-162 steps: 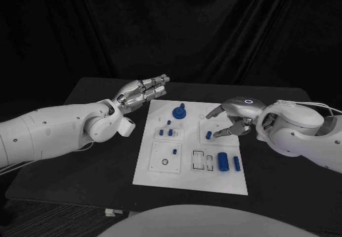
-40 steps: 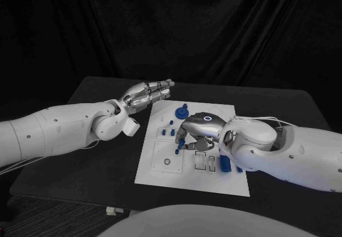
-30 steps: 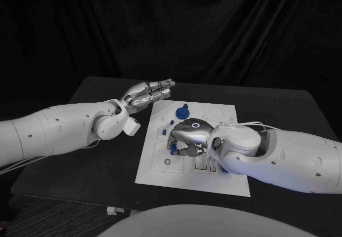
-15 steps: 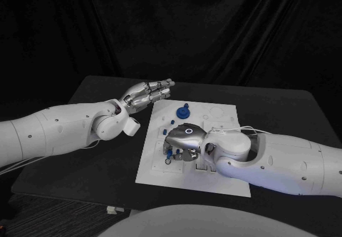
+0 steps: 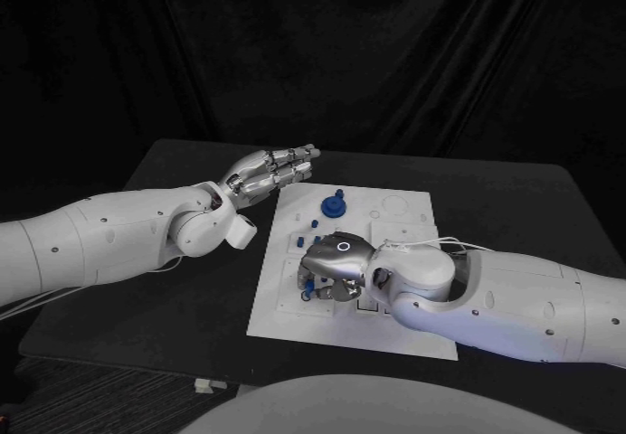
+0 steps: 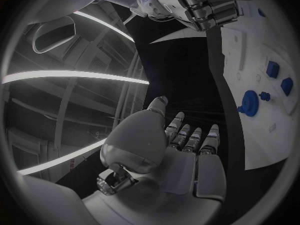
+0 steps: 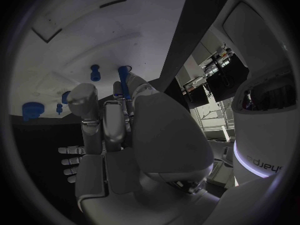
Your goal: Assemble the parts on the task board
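Two bulky white arms, smooth glossy shells, small dark screw dots scattered along casings. Left hand (image 5: pixel 268 169): silver metal, segmented fingers (image 6: pixel 187 135), dark gaps between segments. White boxy module at left wrist. Right hand (image 5: pixel 334 262): rounded silver back, small glowing ring marking on top. Thin white cables loop over right wrist. Bluish light strip on right forearm shell.

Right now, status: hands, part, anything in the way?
Left hand open, hovering off the task board. Right hand low over the board, pinching a blue peg. Its own arm doesn't hide the insertion spot from the head view.
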You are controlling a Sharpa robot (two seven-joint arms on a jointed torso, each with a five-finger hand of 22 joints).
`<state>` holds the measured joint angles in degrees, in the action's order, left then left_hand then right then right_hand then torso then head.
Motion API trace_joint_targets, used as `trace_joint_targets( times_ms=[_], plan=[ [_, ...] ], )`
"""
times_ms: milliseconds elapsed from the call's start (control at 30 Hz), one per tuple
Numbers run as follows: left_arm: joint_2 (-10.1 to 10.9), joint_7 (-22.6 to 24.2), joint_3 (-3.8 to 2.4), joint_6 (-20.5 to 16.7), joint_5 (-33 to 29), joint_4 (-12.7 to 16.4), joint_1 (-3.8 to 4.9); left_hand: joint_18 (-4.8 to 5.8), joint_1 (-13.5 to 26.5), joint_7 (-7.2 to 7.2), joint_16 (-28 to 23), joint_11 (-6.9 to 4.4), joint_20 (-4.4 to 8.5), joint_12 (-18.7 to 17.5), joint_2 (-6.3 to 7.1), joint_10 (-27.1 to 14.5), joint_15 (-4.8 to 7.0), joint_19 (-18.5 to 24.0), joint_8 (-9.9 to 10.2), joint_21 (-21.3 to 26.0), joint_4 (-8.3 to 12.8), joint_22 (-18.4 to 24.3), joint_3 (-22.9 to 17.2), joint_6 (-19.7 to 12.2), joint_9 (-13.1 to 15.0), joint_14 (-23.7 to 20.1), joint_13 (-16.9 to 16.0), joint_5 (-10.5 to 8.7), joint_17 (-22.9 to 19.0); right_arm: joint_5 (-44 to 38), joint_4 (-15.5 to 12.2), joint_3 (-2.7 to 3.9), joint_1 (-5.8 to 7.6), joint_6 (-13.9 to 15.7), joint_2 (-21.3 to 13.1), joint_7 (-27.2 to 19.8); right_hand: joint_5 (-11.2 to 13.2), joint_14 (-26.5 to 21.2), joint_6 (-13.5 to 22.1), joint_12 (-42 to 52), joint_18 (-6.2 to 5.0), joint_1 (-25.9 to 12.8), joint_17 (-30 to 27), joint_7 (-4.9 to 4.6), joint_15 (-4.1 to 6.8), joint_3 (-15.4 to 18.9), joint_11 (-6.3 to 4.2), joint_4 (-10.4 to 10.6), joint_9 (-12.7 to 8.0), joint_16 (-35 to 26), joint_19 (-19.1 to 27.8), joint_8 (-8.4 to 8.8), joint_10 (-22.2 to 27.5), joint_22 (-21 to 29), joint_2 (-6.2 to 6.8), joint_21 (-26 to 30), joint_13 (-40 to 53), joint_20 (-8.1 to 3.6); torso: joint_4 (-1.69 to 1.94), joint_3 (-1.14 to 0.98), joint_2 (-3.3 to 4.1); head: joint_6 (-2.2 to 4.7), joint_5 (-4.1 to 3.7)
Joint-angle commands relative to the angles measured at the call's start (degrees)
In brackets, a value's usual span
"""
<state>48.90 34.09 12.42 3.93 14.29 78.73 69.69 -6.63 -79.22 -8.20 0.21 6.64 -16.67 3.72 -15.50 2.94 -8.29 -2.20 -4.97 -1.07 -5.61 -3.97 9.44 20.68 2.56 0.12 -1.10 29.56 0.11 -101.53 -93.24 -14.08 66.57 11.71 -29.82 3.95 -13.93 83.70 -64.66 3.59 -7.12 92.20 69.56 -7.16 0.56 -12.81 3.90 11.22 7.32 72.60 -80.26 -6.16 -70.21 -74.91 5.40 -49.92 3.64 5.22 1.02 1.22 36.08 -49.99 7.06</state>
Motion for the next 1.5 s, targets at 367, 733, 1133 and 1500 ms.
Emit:
trace_joint_targets(
  times_ms=[367,733,1133,1500],
  plan=[
    [-0.34,0.63,-0.06,0.32,-0.40,-0.22,-0.06,-0.71,0.30,-0.25,-0.15,0.48,-0.07,0.15,-0.35,0.03,0.37,-0.07,-0.43,-0.02,-0.18,-0.08,-0.30,0.06,0.04,-0.05,-0.03,-0.22,-0.07,-0.68,0.02,-0.02,-0.95,0.28,0.42,0.22,-0.10,0.77,-0.50,0.15,1.05,0.50,-0.04,-0.08,0.03,-0.40,0.04,0.05,0.08,0.15,-0.34,0.18,-0.42,-7.18,0.19,-0.16,0.06,-0.04,-0.13,0.02,-0.19,-0.01,0.13],
    [-0.58,0.41,-0.06,0.73,-0.40,-0.45,-0.07,-0.73,0.32,-0.27,-0.15,0.50,-0.06,0.13,-0.44,0.00,0.40,-0.09,-0.52,-0.03,-0.21,-0.11,-0.39,0.31,0.07,-0.05,-0.02,-0.19,-0.07,-0.68,0.67,-0.02,-1.23,0.41,0.98,0.44,0.11,0.72,-0.57,0.11,1.06,0.41,-0.03,-0.09,0.02,-0.52,0.06,-0.03,0.10,0.19,-0.31,0.27,-0.45,-7.17,0.39,-0.31,0.05,-0.04,0.08,-0.01,-0.23,-0.01,-0.11],
    [-0.68,0.31,-0.06,0.96,-0.40,-0.57,-0.08,-0.75,0.34,-0.27,-0.15,0.50,-0.07,0.10,-0.51,-0.02,0.39,-0.11,-0.59,-0.04,-0.24,-0.13,-0.46,0.46,0.10,-0.05,-0.01,-0.18,-0.07,-0.68,1.40,-0.02,-1.61,0.84,1.29,0.79,1.64,0.27,0.79,-0.16,0.98,0.12,-0.36,-0.14,-0.35,-1.18,0.52,-0.06,-0.18,-0.05,0.27,1.39,1.45,-6.96,0.77,0.14,-0.08,0.17,-0.02,-0.03,-0.11,-0.01,0.08],
    [-0.66,0.21,-0.06,1.14,-0.40,-0.69,-0.11,-0.78,0.36,-0.29,-0.17,0.53,-0.07,0.10,-0.59,-0.04,0.41,-0.17,-0.68,-0.07,-0.28,-0.21,-0.55,0.68,0.13,-0.07,-0.01,-0.17,-0.08,-0.68,1.13,-0.03,-1.76,-1.07,0.77,0.67,4.71,-1.30,8.15,0.12,0.39,-2.29,-2.09,1.64,-0.54,-0.52,1.83,1.02,-1.63,-1.54,2.25,2.57,8.95,-6.24,2.55,2.91,0.09,0.67,0.04,-0.03,-0.10,-0.01,-0.02]
  ],
)
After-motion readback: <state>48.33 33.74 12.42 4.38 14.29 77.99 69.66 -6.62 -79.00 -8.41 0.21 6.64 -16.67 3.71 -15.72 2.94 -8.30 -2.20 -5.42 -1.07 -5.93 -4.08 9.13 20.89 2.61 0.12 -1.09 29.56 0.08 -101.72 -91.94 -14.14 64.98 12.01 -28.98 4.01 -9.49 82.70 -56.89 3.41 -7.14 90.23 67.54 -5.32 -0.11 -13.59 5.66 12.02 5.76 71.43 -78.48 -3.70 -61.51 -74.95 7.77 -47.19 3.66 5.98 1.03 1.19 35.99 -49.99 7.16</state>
